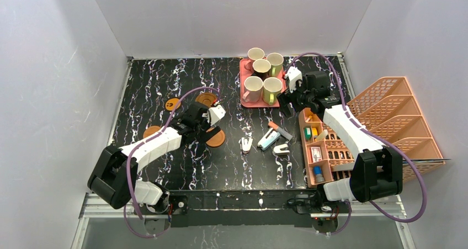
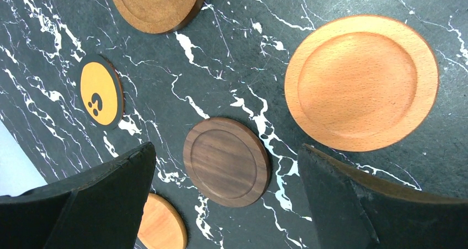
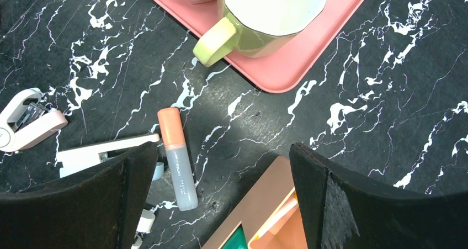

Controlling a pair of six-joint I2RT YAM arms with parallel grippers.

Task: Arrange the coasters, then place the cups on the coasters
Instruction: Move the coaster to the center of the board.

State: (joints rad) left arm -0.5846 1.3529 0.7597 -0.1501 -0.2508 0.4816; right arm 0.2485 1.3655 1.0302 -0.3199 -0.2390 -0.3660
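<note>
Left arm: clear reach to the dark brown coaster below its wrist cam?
Likely yes: the left gripper is open, and the dark brown coaster lies flat between its fingers, uncovered and apart from the other coasters.

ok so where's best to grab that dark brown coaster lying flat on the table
Best bet: pinch the dark brown coaster across its outer edge, coming straight down from above. It lies flat and thin on the table, so only opposite sides of the rim offer purchase.

Pink tray (image 3: pixel 287 67), tube (image 3: pixel 177 160), org. bins (image 1: pixel 397 116)
</note>
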